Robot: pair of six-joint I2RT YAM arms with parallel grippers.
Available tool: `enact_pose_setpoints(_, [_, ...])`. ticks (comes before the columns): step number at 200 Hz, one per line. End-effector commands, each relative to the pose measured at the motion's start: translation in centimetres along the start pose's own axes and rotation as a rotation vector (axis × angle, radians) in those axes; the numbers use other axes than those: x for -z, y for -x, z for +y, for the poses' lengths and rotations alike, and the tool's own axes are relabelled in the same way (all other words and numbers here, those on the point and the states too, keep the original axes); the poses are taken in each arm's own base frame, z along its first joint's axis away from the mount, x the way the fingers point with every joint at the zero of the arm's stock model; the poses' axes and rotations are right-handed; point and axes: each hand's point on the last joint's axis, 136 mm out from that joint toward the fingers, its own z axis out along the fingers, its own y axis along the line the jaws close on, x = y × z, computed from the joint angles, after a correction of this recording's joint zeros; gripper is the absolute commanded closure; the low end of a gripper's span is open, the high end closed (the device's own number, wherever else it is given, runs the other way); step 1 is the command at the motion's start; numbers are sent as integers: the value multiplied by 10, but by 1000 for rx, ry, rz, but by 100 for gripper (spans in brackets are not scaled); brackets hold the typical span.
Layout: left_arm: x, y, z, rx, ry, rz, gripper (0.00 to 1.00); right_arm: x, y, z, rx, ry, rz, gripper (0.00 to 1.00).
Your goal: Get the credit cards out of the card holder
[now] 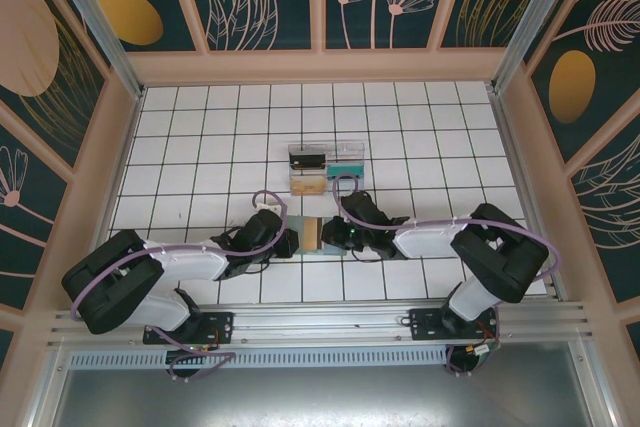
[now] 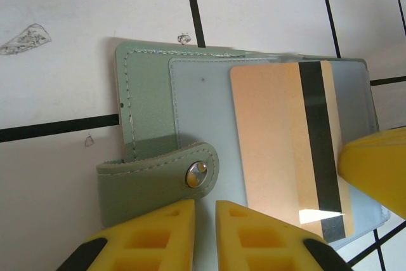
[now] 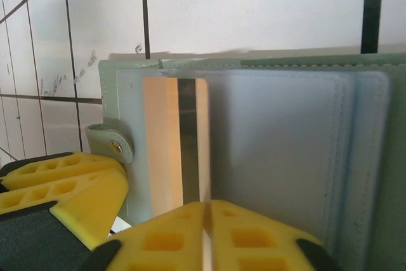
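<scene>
The grey-green card holder point(image 2: 149, 93) lies open on the white tiled table between the two arms, its strap with a metal snap point(image 2: 198, 174) folded over. A peach credit card point(image 2: 273, 144) with a black stripe rests on the holder's blue-grey sleeve point(image 3: 285, 150), partly out of it. My left gripper point(image 2: 205, 204) is pinched on the near edge of that sleeve beside the strap. My right gripper point(image 3: 207, 206) is slightly open at the edge of the peach card point(image 3: 168, 150). From above, both grippers meet at the holder point(image 1: 328, 235).
A clear compartmented tray point(image 1: 325, 152) stands just behind the holder, with dark, teal and tan flat cards in it. Patterned walls with wooden frames close in the table on three sides. A metal rail runs along the near edge.
</scene>
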Motion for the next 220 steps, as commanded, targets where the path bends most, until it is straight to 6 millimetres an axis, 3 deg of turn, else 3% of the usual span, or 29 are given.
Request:
enact_pose_setpoints(1, [-2, -5, 5, 3, 15, 23, 83, -6, 4, 3, -8, 14, -5, 82])
enact_pose_setpoints(45, [-2, -5, 3, -1, 8, 25, 83, -15, 5, 6, -4, 21, 7, 83])
enact_pose_setpoints(74, [-2, -6, 4, -1, 10, 25, 83, -12, 7, 4, -1, 6, -4, 100])
enact_pose_setpoints(117, [-1, -5, 6, -2, 23, 22, 83, 1, 8, -9, -15, -19, -31, 100])
enact_pose_setpoints(181, [0, -6, 9, -6, 35, 19, 83, 33, 14, -35, -30, -60, -110, 100])
enact_pose_setpoints(220, [3, -2, 6, -4, 27, 11, 82, 67, 28, -17, 66, -17, -208, 100])
